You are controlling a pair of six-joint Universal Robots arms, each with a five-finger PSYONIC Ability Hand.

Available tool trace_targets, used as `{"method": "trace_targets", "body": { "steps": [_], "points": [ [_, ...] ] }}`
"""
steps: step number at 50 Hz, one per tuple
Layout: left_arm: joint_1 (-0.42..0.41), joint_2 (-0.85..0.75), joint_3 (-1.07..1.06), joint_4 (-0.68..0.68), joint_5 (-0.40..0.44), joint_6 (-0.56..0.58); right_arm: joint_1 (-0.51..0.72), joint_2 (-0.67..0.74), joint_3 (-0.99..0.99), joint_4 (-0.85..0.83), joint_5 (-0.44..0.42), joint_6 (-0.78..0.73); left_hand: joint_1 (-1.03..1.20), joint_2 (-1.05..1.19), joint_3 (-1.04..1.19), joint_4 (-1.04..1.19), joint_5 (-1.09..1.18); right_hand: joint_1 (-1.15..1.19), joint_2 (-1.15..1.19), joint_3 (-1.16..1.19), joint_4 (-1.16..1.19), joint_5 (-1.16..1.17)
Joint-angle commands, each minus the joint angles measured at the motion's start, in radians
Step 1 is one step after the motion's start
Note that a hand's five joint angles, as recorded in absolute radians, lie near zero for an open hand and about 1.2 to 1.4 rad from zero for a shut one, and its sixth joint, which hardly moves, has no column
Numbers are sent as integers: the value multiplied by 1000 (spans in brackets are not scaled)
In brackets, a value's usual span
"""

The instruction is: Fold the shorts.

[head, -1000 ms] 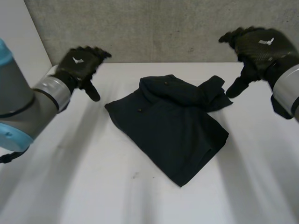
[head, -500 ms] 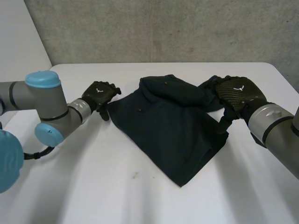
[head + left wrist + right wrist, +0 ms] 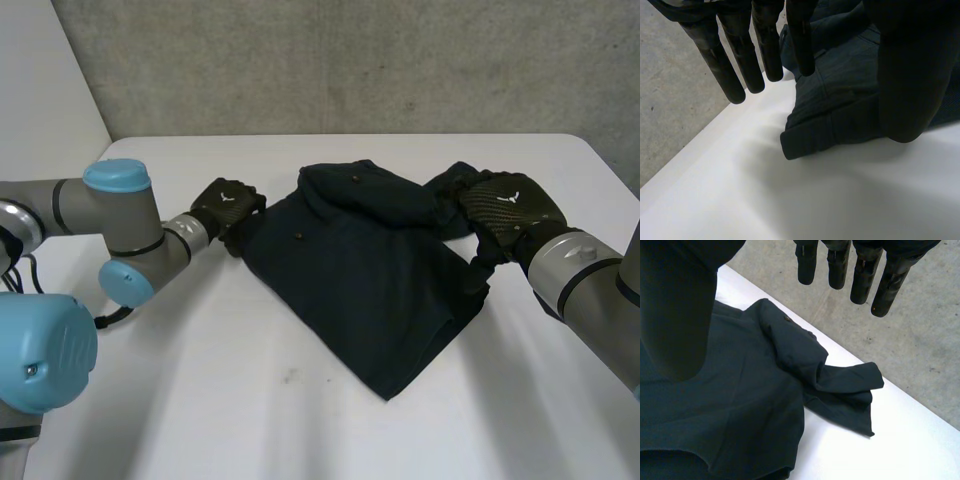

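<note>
The shorts (image 3: 370, 280) are seen lying near the middle of the white surface (image 3: 200, 400). They are made of a dark, matt woven cloth of blue-black tone. They are laid flat as a slanted, roughly four-sided shape, with one blunt corner pointing toward the near edge of the surface. Along the far side the cloth is bunched into a soft, rounded ridge, and a crumpled flap (image 3: 850, 385) is pushed out from it toward the right hand (image 3: 505, 210). A small round stud (image 3: 297, 236) is set in the flat part, and a second stud (image 3: 353, 179) sits on the ridge. In the left wrist view a stitched hem band (image 3: 830, 135) is shown at the cloth's corner, thick and layered, lying flat on the smooth surface.

The left hand (image 3: 228, 203), black and finely textured, is placed at the left corner of the shorts. Its fingers (image 3: 740, 55) are partly bent and starting to close, spread like rods above the bare surface just beside the hem band, with the thumb over the cloth and nothing grasped. The right hand is placed at the right edge, by the flap. Its fingers (image 3: 862, 275) are straight and released, with the thumb held above the flat cloth. A rough grey concrete wall (image 3: 350, 60) is seen behind the surface.
</note>
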Motion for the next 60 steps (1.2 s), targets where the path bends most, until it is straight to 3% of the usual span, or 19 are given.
{"method": "trace_targets", "body": {
  "steps": [1,7,18,27,34,40,46,54,60],
  "points": [
    [-10,-28,41,-6,10,0,1,16,2,-2,0,-1,154,144,145,141,146,22,-39,-32,-70,-63],
    [-17,-46,73,-17,11,0,1,38,0,-3,0,-3,324,314,315,311,317,22,-39,-32,-70,-63],
    [-28,-86,130,-39,37,-8,-1,44,0,-2,0,-3,899,889,890,886,891,22,-39,-32,-70,-63],
    [-28,-72,136,-39,-21,-8,-1,43,0,-2,0,-3,900,889,890,886,892,22,-39,-32,-70,-63],
    [-8,115,55,-16,-188,-74,1,39,2,-2,0,-3,900,889,890,886,892,22,-39,-32,-70,-63],
    [55,392,-162,160,-214,-251,2,36,5,0,-2,-1,900,889,890,886,892,22,-39,-32,-70,-63],
    [130,600,-273,316,-254,-318,1,29,8,0,-2,-1,900,889,890,886,892,22,-39,-32,-70,-63],
    [122,689,-275,328,-198,-379,2,29,6,0,2,0,900,889,890,886,892,22,-39,-32,-70,-63],
    [-42,660,-315,313,-36,-433,1,21,9,0,14,0,900,889,890,886,892,22,-39,-32,-70,-63]
  ]
}}
